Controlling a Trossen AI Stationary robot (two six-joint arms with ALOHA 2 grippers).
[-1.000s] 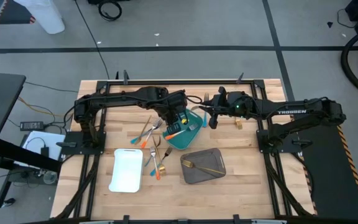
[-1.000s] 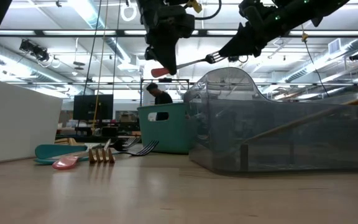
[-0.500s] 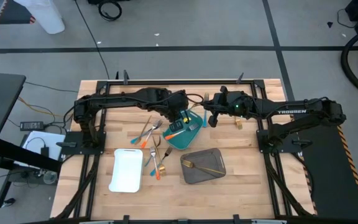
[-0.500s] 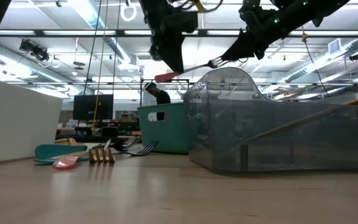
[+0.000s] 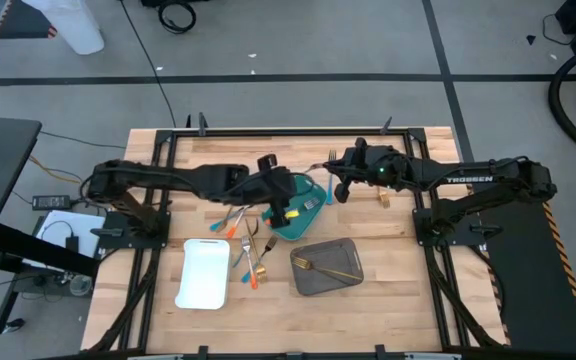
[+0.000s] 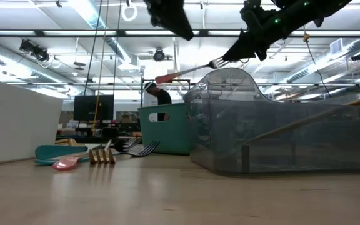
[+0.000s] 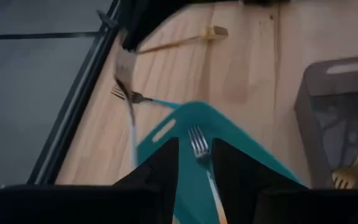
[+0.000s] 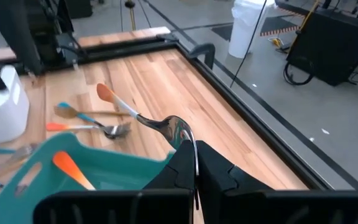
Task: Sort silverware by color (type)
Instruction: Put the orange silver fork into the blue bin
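An orange-handled fork (image 6: 189, 70) is up in the air, held by my right gripper (image 5: 336, 189), which is shut on it above the teal tray's (image 5: 290, 228) far right side. My left gripper (image 7: 193, 163) is open and raised over that tray, touching nothing. In the tray lie a silver-headed fork (image 7: 199, 146) and an orange-handled piece (image 8: 67, 165). Several loose orange, teal and gold pieces (image 5: 240, 214) lie on the wood left of the tray. A gold fork (image 5: 330, 270) rests in the grey tray (image 5: 308, 282). My right gripper pinches the fork's silver head end (image 8: 178, 132) between its two fingers. The shaft runs on away from the fingers toward the table's left, and its orange handle end (image 6: 165, 78) is free. The fork is lifted clear and slopes slightly, handle end lower.
A white tray (image 5: 203, 272) sits near the left front, the grey tray at front centre. A gold fork (image 5: 320, 158) lies right of my right gripper. Dark rails frame the table.
My left gripper has let go of the fork's orange handle end and risen. The fork has stayed in the air in my right gripper, which has hardly moved.
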